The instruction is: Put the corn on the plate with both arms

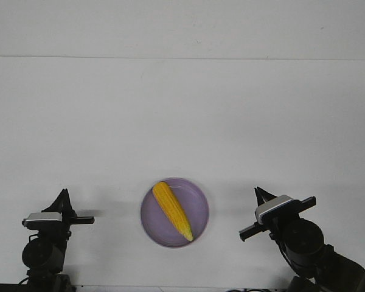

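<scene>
The yellow-orange corn (173, 210) lies diagonally on the lavender plate (202, 205), its paler pointed tip toward the near right rim. The plate sits on the white table near the front edge, between the two arms. My left gripper (64, 195) is to the left of the plate, pointing up and away, apart from it, with its fingers together and nothing in them. My right gripper (260, 194) is to the right of the plate, also apart from it, fingers close together and empty.
The white table (182, 121) stretches away behind the plate to a far edge at the wall. The black arm bodies stand at the front left (44, 252) and front right (304, 240) corners.
</scene>
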Robot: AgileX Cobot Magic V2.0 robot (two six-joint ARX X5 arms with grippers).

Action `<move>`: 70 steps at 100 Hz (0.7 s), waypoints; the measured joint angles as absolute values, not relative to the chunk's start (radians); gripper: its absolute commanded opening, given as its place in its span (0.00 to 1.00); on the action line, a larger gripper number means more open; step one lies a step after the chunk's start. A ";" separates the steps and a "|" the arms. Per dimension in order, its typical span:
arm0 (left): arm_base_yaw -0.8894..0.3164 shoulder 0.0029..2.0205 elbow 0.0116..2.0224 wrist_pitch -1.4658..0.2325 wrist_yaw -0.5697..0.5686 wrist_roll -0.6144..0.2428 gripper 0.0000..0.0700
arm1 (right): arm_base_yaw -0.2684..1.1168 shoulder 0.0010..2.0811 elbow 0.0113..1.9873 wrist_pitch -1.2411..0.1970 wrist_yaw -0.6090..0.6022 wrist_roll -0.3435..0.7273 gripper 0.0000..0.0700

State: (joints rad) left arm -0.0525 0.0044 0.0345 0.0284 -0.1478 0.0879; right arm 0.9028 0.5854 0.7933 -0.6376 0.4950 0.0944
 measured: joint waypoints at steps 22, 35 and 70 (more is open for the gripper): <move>-0.052 0.004 0.035 0.028 -0.148 0.088 0.02 | 0.903 0.585 0.793 -0.638 0.495 0.094 0.02; -0.052 0.004 0.035 0.028 -0.148 0.088 0.02 | 0.903 0.585 0.793 -0.638 0.495 0.094 0.02; -0.052 0.004 0.035 0.028 -0.148 0.088 0.02 | 0.882 0.578 0.793 -0.638 0.493 0.084 0.02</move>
